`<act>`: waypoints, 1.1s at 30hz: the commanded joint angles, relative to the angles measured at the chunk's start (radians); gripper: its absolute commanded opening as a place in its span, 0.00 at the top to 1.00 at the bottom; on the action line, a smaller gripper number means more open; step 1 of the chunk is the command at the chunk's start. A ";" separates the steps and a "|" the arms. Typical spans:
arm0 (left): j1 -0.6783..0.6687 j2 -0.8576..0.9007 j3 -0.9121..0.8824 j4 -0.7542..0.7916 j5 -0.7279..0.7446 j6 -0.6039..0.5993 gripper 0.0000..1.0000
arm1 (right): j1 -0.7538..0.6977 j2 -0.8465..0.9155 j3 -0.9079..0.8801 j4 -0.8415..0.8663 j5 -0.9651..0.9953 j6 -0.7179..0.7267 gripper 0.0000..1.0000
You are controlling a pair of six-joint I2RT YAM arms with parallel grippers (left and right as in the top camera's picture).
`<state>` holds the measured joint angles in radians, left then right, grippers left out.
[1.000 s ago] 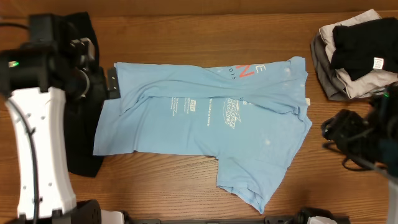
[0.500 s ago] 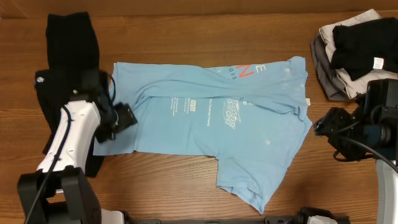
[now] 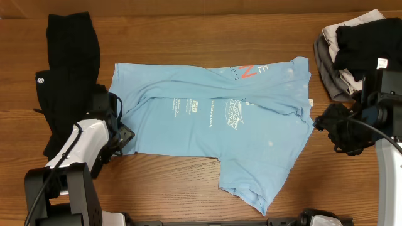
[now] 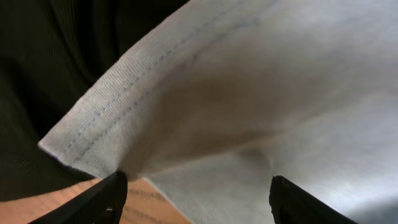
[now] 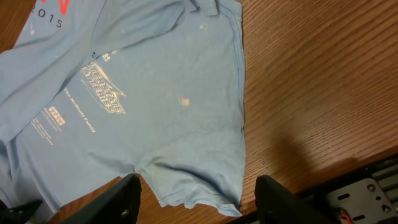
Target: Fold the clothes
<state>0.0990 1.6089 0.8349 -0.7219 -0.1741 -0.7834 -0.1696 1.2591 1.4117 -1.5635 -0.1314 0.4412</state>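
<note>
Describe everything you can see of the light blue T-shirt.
The light blue T-shirt lies spread on the wooden table, hem to the left, one sleeve pointing at the near edge. It looks like thin soft knit with a stitched hem, white print mid-chest and red lettering near the far edge. A diagonal fold crosses its far half. Its left edge lies on the black garment. The open left claw straddles its near left hem corner.

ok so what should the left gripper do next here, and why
Probably close the left gripper on the hem corner of the light blue T-shirt. The left wrist view shows that corner right at its open fingers, over the black garment, not yet gripped; folding needs a hold first.
</note>
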 commanded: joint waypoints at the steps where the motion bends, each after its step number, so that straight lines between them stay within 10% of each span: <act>1: -0.001 -0.006 -0.054 0.046 -0.039 -0.034 0.27 | 0.008 -0.002 -0.001 0.004 -0.004 0.001 0.38; 7: -0.001 -0.006 -0.071 0.066 -0.040 -0.041 0.36 | 0.039 -0.002 -0.001 0.010 -0.001 0.001 0.38; 10: -0.001 -0.006 -0.071 0.069 -0.039 -0.040 0.76 | 0.058 -0.002 -0.001 0.018 -0.001 0.002 0.38; 13: -0.001 -0.006 -0.071 0.069 -0.039 -0.040 0.96 | 0.071 -0.002 -0.001 0.018 -0.001 0.002 0.38; 33: -0.001 -0.006 -0.060 0.066 0.037 -0.021 0.96 | 0.331 -0.002 -0.356 0.148 -0.001 0.297 0.41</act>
<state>0.0990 1.6009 0.7849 -0.6495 -0.1715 -0.8127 0.0826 1.2633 1.1469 -1.4498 -0.1303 0.5999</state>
